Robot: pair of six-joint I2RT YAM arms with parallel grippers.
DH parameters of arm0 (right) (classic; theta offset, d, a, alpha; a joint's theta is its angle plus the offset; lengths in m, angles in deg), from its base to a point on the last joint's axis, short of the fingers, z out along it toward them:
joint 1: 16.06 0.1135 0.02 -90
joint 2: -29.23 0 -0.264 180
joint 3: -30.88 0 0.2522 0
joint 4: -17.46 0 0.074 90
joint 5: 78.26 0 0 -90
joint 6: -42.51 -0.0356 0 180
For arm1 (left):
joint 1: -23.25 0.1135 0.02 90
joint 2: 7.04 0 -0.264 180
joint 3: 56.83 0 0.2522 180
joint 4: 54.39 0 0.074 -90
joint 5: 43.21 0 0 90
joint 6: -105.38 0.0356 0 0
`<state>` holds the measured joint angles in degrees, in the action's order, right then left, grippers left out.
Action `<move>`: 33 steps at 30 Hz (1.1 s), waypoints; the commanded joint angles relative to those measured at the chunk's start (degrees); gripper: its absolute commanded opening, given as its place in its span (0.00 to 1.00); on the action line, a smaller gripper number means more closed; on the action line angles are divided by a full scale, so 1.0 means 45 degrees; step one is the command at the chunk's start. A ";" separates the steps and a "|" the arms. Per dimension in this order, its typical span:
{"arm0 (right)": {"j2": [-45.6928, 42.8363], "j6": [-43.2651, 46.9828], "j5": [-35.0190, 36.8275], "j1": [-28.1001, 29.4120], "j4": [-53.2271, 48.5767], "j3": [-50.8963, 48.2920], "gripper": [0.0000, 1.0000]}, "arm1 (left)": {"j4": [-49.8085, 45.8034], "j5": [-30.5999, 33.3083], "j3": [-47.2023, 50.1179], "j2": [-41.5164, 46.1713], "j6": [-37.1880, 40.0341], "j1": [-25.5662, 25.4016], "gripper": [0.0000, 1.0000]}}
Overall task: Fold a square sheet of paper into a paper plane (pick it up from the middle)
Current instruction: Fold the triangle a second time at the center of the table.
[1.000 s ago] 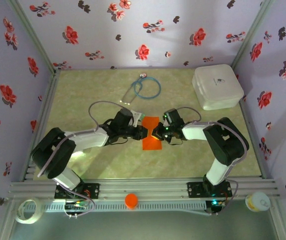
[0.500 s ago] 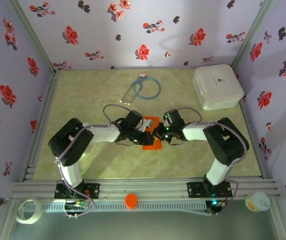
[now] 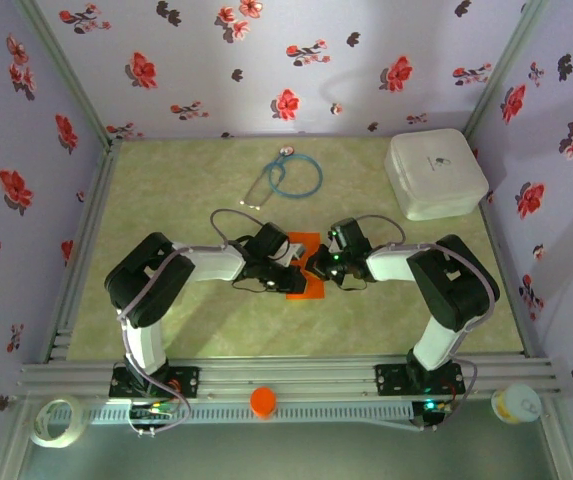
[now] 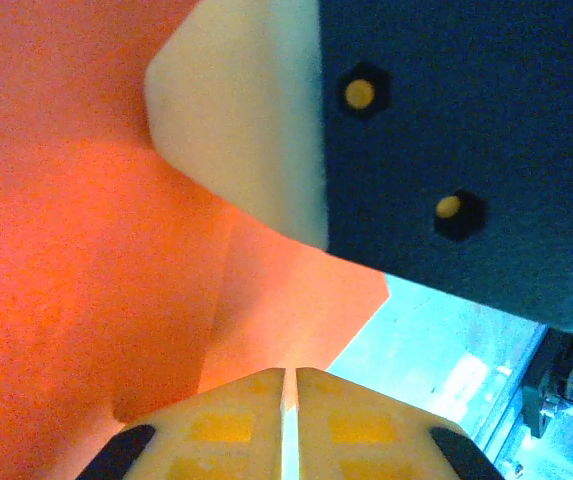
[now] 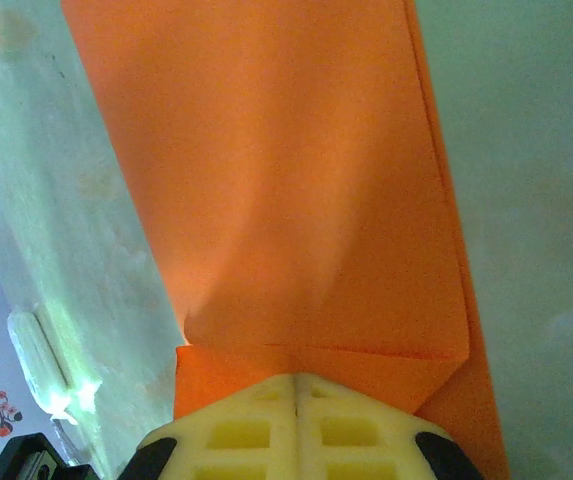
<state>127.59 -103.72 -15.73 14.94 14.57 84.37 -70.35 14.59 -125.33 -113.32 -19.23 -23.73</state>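
Flat in the middle of the green marbled table (image 3: 186, 200): thin bright orange sheet of paper (image 3: 309, 291) (image 4: 66, 250) (image 5: 296, 180), partly folded. Left gripper (image 3: 288, 280) (image 4: 288, 375) closed, tips over it; right gripper (image 3: 316, 266) (image 5: 296, 380) closed, tips at a folded edge.

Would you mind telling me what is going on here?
Both arms are working on the orange sheet of paper in the middle of the table. The left gripper and right gripper are both shut, tips close together over the paper, which already shows creases and a folded flap. It is not yet a plane.
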 commanded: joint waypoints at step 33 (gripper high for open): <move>0.0387 0.0024 0.0429 -0.0347 -0.0795 -0.0296 0.00 | 0.1099 -0.0220 0.2634 0.1262 -0.0589 0.0747 0.12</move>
<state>127.62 -104.53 -16.54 14.20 15.36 83.91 -62.08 13.95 -115.93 -109.08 -20.80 -20.89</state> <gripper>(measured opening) 0.065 0.126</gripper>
